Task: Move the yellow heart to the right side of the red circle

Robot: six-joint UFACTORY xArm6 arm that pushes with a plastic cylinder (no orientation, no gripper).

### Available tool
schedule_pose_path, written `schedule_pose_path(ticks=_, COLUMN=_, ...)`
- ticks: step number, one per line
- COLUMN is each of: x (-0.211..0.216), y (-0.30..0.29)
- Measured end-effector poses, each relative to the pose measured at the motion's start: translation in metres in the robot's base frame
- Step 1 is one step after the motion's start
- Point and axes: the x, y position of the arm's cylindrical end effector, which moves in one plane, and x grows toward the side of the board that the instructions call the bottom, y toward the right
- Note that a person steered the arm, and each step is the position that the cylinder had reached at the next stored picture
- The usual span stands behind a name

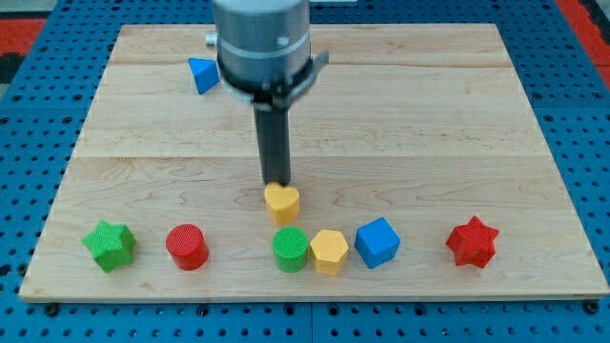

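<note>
Pale wood-plank bench [477, 114] on blue pegboard, blocks look like ribbed plastic. No gripper here, just a dark rod holding nothing; my tip [276, 184] sits touching the top edge of the yellow heart [282, 201], lower centre. Red circle [188, 246] is lower left, well apart from it.

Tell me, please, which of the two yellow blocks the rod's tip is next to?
The yellow heart: my tip sits at its upper edge. The other, a yellow hexagon, lies lower, between the green circle and the blue cube.
</note>
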Motion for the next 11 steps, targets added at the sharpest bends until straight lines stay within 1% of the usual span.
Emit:
schedule_pose_path(ticks=1, x=0.022, y=-0.029)
schedule_pose_path(ticks=2, x=-0.002, y=-0.004)
schedule_pose_path(ticks=3, x=-0.001, y=0.035)
schedule_pose_path(ticks=4, x=0.035, y=0.048)
schedule_pose_path(ticks=5, x=0.045, y=0.024)
schedule_pose_path(ticks=7, x=0.017, y=0.018)
schedule_pose_path(ticks=8, x=0.025, y=-0.004)
schedule_pose_path(ticks=9, x=0.037, y=-0.006)
schedule_pose_path(ticks=10, x=0.019, y=-0.006)
schedule_pose_path(ticks=11, x=0.022, y=-0.013)
